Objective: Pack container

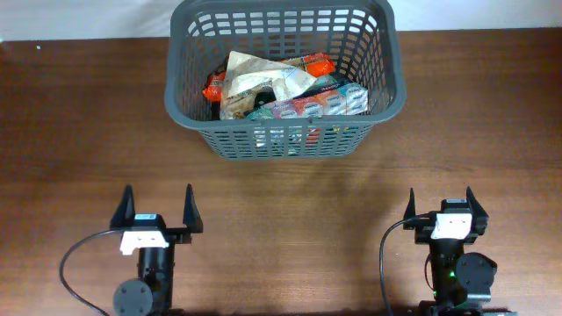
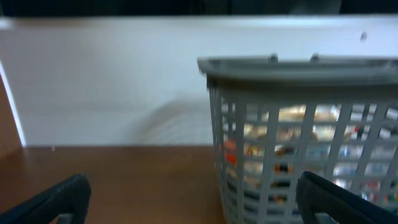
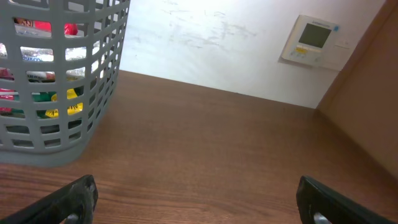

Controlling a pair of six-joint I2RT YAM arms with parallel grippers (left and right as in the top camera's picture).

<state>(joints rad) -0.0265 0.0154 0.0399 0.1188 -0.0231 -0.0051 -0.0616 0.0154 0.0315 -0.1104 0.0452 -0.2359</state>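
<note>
The container [image 1: 386, 88] is a large dark grey lattice basket at the back middle of the table. It holds several snack packets [image 1: 281, 88], orange, white and patterned. It also shows in the left wrist view [image 2: 298, 68] at the right and in the right wrist view [image 3: 93, 81] at the left. My left gripper [image 1: 158, 209] is open and empty near the front left, well short of the basket. My right gripper [image 1: 439, 204] is open and empty near the front right. Both show wide-spread fingers in their wrist views: the left gripper [image 2: 199, 202] and the right gripper [image 3: 199, 199].
The brown wooden table [image 1: 79, 132] runs to a white wall [image 3: 205, 37] at the back. A white wall thermostat [image 3: 311, 40] is at the right. A black cable [image 1: 79, 254] loops beside the left arm.
</note>
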